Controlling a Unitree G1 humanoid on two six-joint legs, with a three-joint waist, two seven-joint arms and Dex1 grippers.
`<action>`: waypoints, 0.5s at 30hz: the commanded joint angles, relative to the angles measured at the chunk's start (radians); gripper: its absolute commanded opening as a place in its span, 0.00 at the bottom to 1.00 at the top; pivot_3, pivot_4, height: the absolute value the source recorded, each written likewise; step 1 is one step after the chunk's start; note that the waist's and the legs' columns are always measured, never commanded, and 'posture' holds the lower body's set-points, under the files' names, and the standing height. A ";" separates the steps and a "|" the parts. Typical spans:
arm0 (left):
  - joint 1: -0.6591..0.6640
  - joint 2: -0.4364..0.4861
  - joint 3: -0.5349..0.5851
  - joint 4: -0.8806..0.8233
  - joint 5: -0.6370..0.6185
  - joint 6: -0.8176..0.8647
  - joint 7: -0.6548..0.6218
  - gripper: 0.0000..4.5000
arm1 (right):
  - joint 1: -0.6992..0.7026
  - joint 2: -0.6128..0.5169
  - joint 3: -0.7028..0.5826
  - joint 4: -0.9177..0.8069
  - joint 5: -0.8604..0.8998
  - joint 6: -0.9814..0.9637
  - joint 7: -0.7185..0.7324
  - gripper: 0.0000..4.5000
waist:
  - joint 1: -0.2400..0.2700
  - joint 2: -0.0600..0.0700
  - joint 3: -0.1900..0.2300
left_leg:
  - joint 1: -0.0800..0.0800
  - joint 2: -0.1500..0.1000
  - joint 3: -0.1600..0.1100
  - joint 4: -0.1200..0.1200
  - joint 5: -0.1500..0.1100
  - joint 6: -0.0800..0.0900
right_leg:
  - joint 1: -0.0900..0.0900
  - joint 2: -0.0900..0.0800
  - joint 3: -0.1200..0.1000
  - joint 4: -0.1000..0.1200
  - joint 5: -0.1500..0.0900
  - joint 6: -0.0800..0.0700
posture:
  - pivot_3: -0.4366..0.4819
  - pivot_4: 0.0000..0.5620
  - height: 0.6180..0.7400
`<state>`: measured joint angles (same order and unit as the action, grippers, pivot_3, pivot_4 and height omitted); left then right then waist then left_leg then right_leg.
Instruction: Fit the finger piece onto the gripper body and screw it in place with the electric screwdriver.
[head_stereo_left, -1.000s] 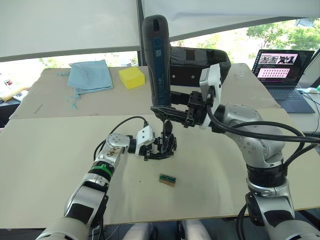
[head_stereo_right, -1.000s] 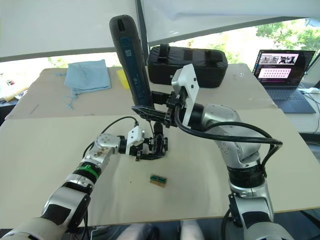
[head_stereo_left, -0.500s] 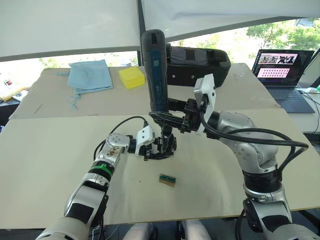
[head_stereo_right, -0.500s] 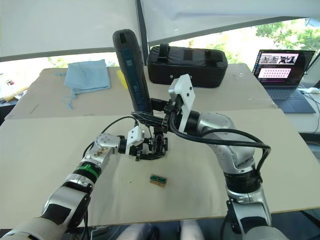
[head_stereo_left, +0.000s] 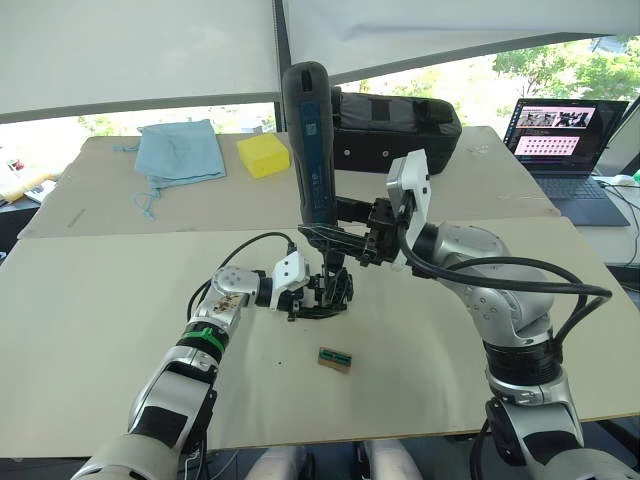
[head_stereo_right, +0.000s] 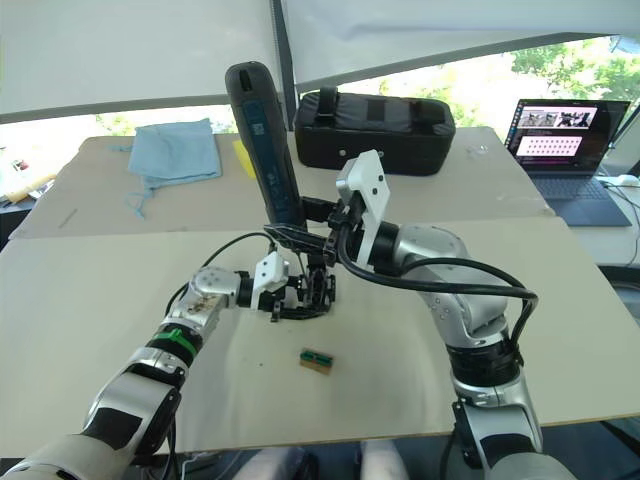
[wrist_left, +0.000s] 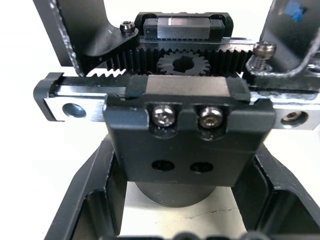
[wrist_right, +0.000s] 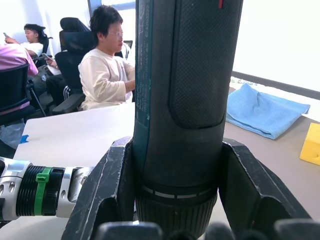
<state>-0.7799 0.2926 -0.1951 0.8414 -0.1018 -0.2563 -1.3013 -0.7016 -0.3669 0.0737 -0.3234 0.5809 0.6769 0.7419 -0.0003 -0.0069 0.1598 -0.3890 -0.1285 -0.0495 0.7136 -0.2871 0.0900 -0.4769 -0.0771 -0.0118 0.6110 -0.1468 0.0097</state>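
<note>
The left gripper (head_stereo_left: 318, 293) squeezes the gripper body (head_stereo_left: 333, 285) on the table (head_stereo_left: 90, 300), and right above it the right gripper (head_stereo_left: 335, 235) squeezes the upright electric screwdriver (head_stereo_left: 309, 140).

Office, laptop (head_stereo_left: 568, 140) on table, seated people (wrist_right: 107, 65) in desk chairs

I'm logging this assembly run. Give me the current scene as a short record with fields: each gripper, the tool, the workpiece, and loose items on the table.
left gripper: shut on the gripper body, holding it on the table
right gripper: shut on the electric screwdriver
electric screwdriver: upright, tip down over the gripper body
gripper body: rack, gear and screws visible in the left wrist view
loose items: small green-and-brown block, blue cloth, yellow block, black case, laptop
</note>
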 joint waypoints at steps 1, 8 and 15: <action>-0.020 0.002 0.015 -0.030 -0.007 -0.004 -0.002 0.51 | -0.014 0.009 -0.010 -0.031 0.006 -0.045 0.004 0.43 | 0.000 0.000 0.000 | 0.000 0.000 0.000 0.000 0.000 0.000 | 0.000 0.000 0.000 0.000 0.000 0.000 | 0.48 0.27 1.00; -0.020 0.002 0.016 -0.034 -0.008 -0.002 -0.003 0.51 | -0.010 0.009 -0.006 -0.029 0.000 -0.047 0.008 0.43 | 0.000 0.000 0.000 | 0.000 0.000 0.000 0.000 0.000 0.000 | 0.000 0.000 0.000 0.000 0.000 0.000 | 0.48 0.27 1.00; -0.021 0.002 0.017 -0.035 -0.009 -0.001 -0.003 0.51 | -0.006 0.005 0.001 -0.021 -0.012 -0.063 0.019 0.43 | 0.000 0.000 0.000 | 0.000 0.000 0.000 0.000 0.000 0.000 | 0.000 0.000 0.000 0.000 0.000 0.000 | 0.48 0.27 1.00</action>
<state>-0.7799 0.2926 -0.1948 0.8410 -0.1019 -0.2552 -1.3038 -0.6969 -0.3659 0.0969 -0.3164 0.5638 0.6644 0.7572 -0.0005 -0.0069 0.1599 -0.3889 -0.1285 -0.0495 0.7136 -0.2871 0.0900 -0.4769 -0.0771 -0.0119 0.6110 -0.1468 0.0097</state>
